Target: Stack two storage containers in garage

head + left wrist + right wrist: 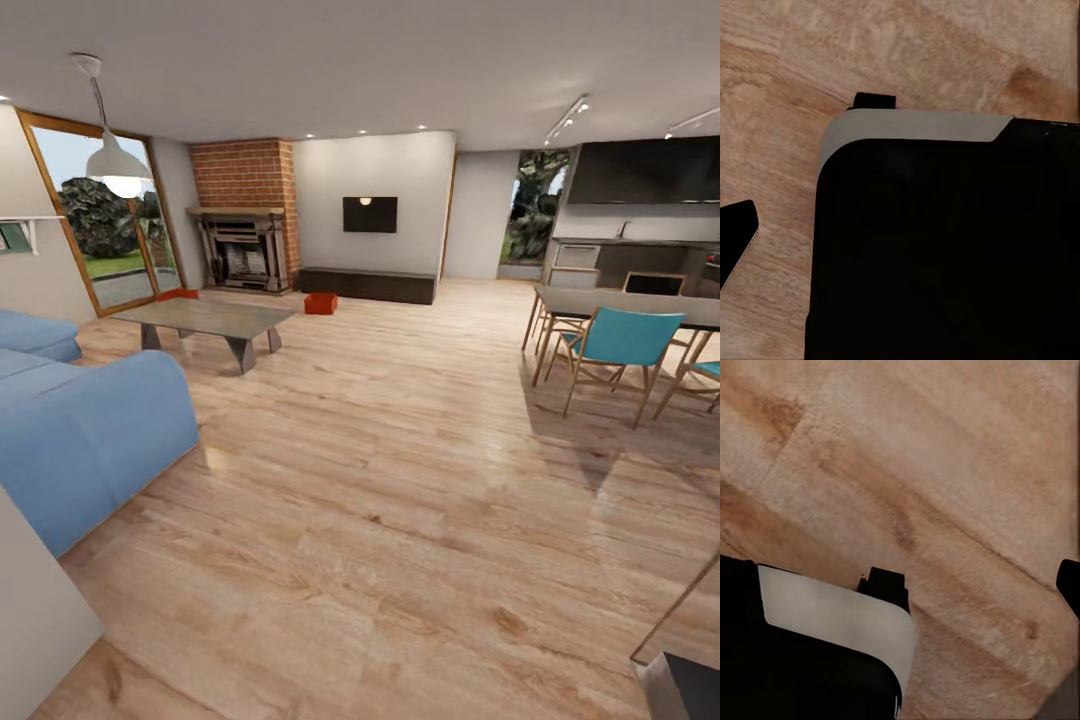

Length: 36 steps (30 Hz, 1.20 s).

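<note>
Neither gripper's state can be told; both wrist views look down at wood floor [945, 472]. This is the approach: both storage containers [320, 303] sit far off near the fireplace [243, 250]; next, drive there.

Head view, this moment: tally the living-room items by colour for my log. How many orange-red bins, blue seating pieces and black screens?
Orange-red storage containers: 2, one on the wood floor right of the coffee table, one partly hidden behind the table
Blue: 2, sofa and teal chair; a second teal seat at the right edge is cut off, not counted
Black wall TV: 1
Total: 5
</note>
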Available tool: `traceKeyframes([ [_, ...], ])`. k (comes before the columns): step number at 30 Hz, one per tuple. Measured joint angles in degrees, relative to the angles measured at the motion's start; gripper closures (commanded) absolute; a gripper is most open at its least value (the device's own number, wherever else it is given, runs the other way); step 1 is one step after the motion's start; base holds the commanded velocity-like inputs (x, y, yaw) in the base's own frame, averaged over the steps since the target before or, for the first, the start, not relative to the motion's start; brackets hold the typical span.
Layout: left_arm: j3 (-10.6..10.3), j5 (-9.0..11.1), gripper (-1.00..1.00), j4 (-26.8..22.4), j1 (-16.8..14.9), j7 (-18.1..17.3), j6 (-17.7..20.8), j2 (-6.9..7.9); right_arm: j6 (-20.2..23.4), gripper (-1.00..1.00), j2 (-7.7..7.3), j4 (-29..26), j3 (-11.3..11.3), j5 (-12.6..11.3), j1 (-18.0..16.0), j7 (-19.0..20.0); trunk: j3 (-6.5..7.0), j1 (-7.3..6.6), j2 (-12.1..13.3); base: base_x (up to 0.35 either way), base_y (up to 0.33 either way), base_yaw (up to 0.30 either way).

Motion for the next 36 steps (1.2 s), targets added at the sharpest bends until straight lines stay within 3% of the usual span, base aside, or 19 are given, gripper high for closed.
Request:
traceKeyframes([
  [36,0.0,0.0,-1.00,0.0,0.0,0.0,0.0,0.03,0.0,-1.00,0.00,0.0,0.0,0.1,0.0,0.1,0.00,0.00,0.0,0.338,0.000,0.000],
])
